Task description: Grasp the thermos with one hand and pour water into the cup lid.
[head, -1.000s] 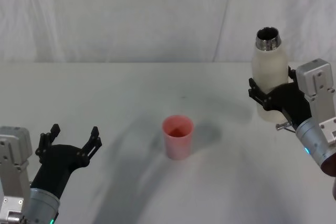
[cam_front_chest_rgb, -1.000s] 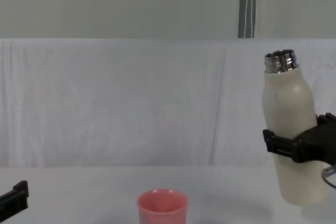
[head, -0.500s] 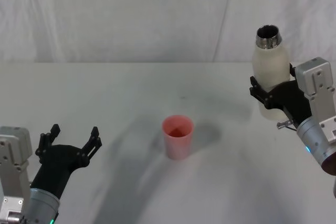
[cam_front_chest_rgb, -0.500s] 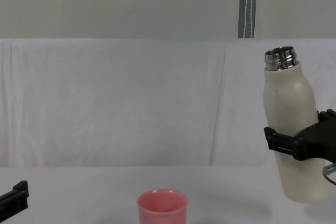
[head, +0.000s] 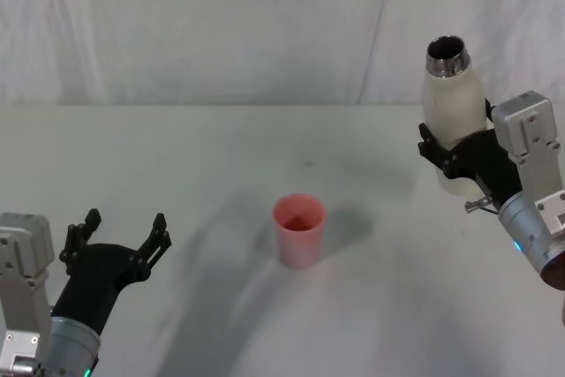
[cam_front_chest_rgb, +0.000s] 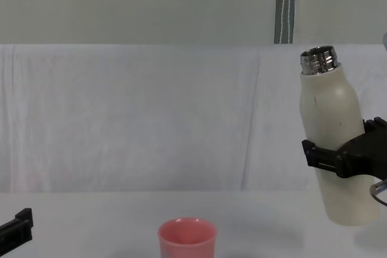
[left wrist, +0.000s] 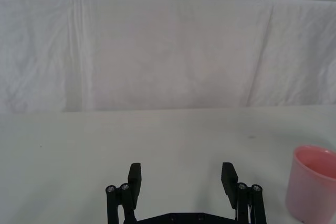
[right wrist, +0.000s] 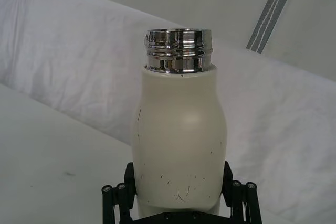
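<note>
The thermos (head: 452, 110) is a cream-white bottle with an open steel neck, held above the table at the right and leaning slightly left. My right gripper (head: 459, 152) is shut on its lower body; the chest view shows the thermos (cam_front_chest_rgb: 335, 149) in the right gripper (cam_front_chest_rgb: 338, 158) well off the table, and the right wrist view shows the thermos (right wrist: 178, 140) between the fingers (right wrist: 116, 198). The pink cup lid (head: 299, 230) stands upright mid-table, left of and below the thermos; the cup lid (cam_front_chest_rgb: 187, 238) and cup lid (left wrist: 313, 184) show too. My left gripper (head: 124, 240) rests open at the near left.
A white cloth backdrop (head: 221, 24) hangs along the far edge of the white table (head: 221, 165). Bare table lies between the cup lid and both arms.
The right gripper has raised the thermos a little and tipped its neck slightly to the left, toward the cup lid. The left arm and the cup lid have not moved.
</note>
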{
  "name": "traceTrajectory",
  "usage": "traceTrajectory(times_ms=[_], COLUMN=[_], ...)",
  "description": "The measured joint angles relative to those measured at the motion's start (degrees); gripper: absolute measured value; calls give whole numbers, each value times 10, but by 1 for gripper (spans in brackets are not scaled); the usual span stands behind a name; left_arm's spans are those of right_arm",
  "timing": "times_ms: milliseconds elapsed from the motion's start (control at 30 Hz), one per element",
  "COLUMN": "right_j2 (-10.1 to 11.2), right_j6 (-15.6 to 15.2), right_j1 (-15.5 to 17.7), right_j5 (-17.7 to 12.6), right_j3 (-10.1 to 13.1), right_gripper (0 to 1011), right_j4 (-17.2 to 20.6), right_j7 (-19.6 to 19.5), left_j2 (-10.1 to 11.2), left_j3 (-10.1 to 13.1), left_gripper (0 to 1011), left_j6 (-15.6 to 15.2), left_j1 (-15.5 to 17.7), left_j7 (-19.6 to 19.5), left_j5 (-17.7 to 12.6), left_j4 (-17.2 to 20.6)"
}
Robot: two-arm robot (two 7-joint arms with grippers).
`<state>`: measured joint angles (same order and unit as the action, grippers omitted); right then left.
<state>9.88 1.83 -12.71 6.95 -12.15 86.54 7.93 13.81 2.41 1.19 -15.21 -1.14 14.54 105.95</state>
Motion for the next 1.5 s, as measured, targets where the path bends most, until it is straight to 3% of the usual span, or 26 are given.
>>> traceTrajectory(times_ms=[400, 767, 1300, 1500], right_j2=[14, 41, 64, 68], right_j6=[-5, -15, -24, -25], right_j1=[-5, -22, -46, -47], right_j5=[29, 103, 219, 240], right_j3=[-7, -38, -102, -113], right_gripper=[951, 951, 951, 951], right_j4=[5, 7, 3, 2], right_j7=[6, 8, 8, 4], left_j2=[0, 0, 0, 0], left_j3=[0, 0, 0, 0], left_gripper=[1001, 1001, 1001, 1001], left_j6=[0, 0, 0, 0], left_j1=[0, 0, 0, 0], left_j7=[0, 0, 0, 0], left_j5=[0, 0, 0, 0], left_j4=[0, 0, 0, 0])
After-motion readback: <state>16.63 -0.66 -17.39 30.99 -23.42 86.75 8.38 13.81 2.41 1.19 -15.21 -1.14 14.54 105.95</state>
